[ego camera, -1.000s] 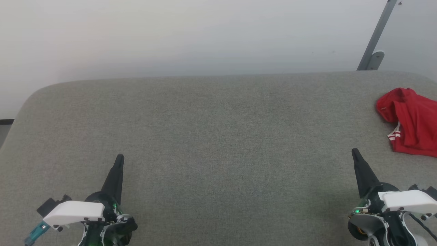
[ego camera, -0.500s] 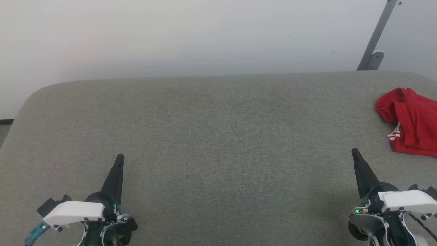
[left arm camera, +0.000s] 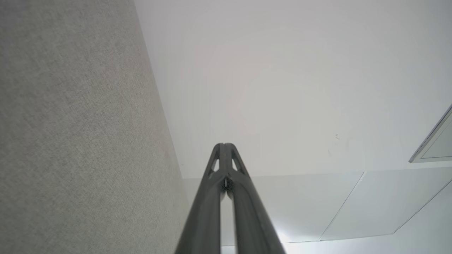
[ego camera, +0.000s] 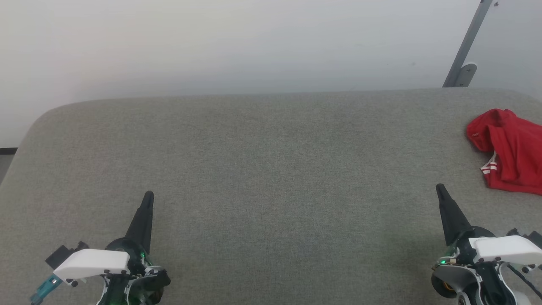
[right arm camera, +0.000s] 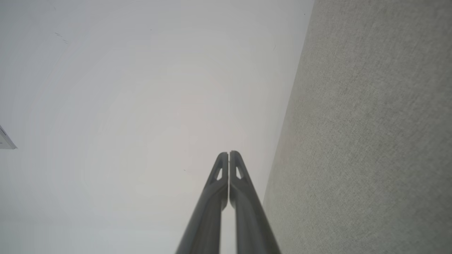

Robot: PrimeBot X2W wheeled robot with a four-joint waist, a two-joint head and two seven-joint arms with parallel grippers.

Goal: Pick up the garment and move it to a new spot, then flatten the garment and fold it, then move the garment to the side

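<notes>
The garment [ego camera: 510,152] lay on the tabletop [ego camera: 271,169] at its R edge, partly cut off by the head view's R side. The left jaws sat over the tabletop's near L, the right jaws over its near R, well apart, w/ the tabletop's middle btwn them. The garment was ahead of & to the R of the right jaws, near but not touching. Behind the tabletop stood a wall [ego camera: 211,42]; a slanted strut [ego camera: 468,42] rose against it behind the far R corner.
</notes>
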